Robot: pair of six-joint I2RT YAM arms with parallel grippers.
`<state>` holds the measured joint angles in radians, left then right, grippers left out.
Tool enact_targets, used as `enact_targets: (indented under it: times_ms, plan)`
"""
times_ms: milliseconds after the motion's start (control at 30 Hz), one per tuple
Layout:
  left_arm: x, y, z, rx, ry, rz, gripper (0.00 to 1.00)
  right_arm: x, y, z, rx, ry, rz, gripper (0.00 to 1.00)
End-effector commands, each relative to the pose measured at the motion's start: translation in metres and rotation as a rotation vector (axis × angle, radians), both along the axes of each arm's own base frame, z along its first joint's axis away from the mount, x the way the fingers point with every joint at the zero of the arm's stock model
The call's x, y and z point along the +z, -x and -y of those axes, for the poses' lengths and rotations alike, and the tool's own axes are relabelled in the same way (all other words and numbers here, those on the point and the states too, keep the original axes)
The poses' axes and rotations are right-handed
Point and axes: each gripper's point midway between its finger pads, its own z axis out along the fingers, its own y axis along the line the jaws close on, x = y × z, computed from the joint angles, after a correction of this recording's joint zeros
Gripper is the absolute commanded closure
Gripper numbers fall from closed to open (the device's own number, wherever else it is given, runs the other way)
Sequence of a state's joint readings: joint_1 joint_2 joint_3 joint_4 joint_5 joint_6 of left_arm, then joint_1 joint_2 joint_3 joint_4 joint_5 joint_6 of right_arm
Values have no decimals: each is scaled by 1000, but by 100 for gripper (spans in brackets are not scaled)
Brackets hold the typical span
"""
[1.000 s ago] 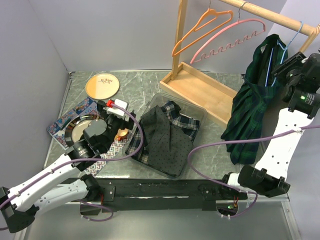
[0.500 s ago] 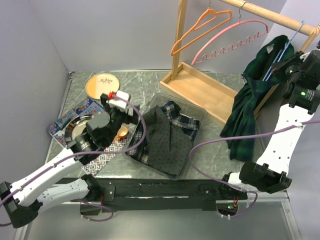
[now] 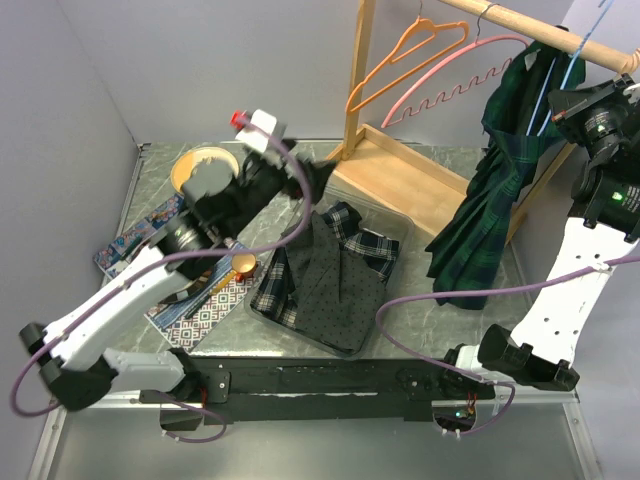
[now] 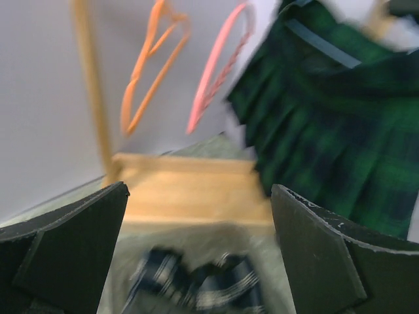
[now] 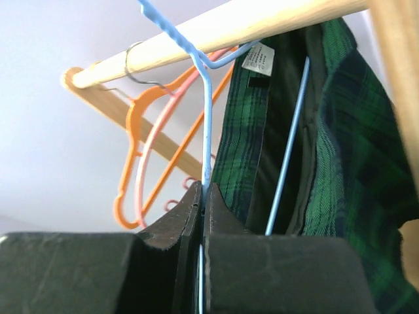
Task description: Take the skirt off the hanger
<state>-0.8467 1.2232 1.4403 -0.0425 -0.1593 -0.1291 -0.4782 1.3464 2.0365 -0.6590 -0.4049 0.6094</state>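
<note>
Top external view: the dark green plaid pleated skirt point(image 3: 478, 215) hangs on the blue hanger, lifted off the wooden rail point(image 3: 540, 31), over the counter's far right corner, just left of the right tool point(image 3: 578, 100). Left wrist view: the left tool point(image 4: 200, 196) gapes wide, well short of the skirt. Right wrist view: the right tool is pinched on the thin blue wire hanger point(image 5: 207, 111), with the skirt just beyond.

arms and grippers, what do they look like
The left arm and right arm have white links, black joints and a purple cable each. The left gripper and right gripper have flat black fingers. The left wrist carries a red-and-white part.
</note>
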Motion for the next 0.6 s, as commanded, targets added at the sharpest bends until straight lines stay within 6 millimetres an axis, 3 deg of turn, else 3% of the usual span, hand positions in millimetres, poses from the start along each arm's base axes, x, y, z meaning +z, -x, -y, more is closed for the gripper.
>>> enact_targets:
  times_ms: [0, 33, 100, 200, 233, 267, 333, 433, 500, 567]
  plan:
    - [46, 18, 45, -232, 35, 48, 3, 81, 33, -42, 94, 61, 266, 100]
    - [40, 13, 60, -250, 23, 35, 3, 80, 35, -44, 92, 46, 267, 100]
    - [49, 17, 73, -262, 36, 68, 3, 78, 42, -56, 114, 20, 275, 100]
    - [45, 39, 106, -317, 14, 105, 3, 69, 48, -64, 115, -33, 261, 100]
    - [45, 56, 122, -360, 22, 121, 3, 67, 50, -71, 131, -56, 259, 100]
    - [44, 65, 129, -382, 22, 126, 3, 56, 47, -71, 126, -82, 238, 100]
    - [36, 88, 152, -447, 2, 127, 3, 64, 62, -81, 134, -108, 291, 100]
    - [29, 110, 172, -473, -1, 112, 3, 58, 74, -90, 140, -161, 296, 100]
    - [24, 121, 182, -490, 15, 112, 3, 65, 92, -96, 153, -196, 337, 100]
    - [21, 126, 188, -488, 18, 109, 3, 65, 103, -101, 170, -220, 356, 100]
